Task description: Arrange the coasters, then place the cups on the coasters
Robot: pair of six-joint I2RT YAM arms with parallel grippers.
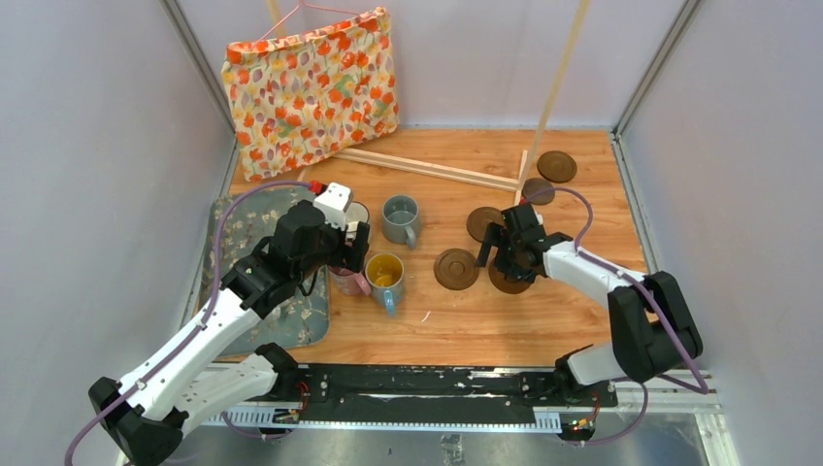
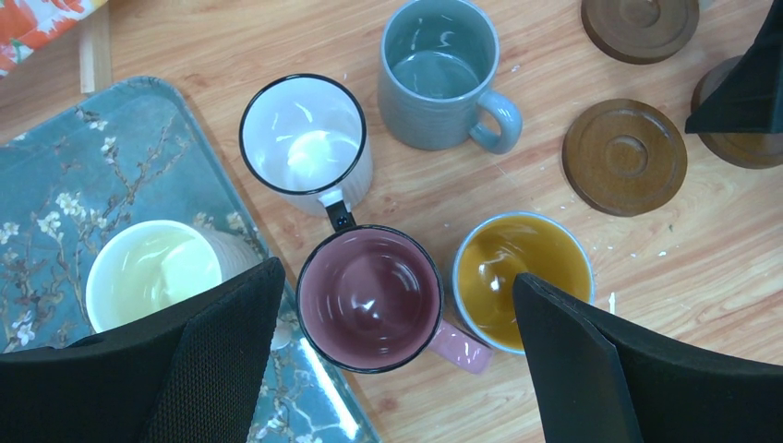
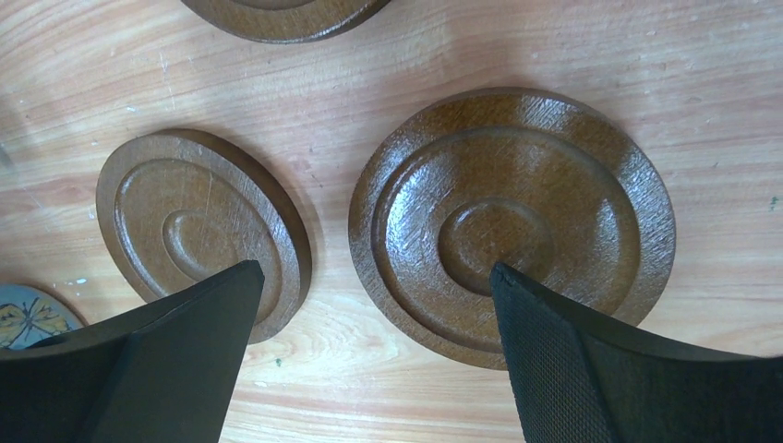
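Left hand (image 2: 395,282) spread over pink cup (image 2: 367,297)

Seen from above, the left arm (image 1: 291,248) hides most of the pink mug (image 1: 357,284), and only the rim of one coaster (image 1: 507,287) peeks from under the right gripper (image 1: 510,260). Up close, the cream mug (image 2: 152,268) sits half behind a black finger (image 2: 185,369); another coaster (image 2: 639,23) runs off the top edge.

Looks like a lab's robot test booth: plain grey panel walls (image 1: 87,146) box in a wooden tabletop (image 1: 543,320) (arms (image 1: 194,340) bolted to a black rail (image 1: 417,383)).
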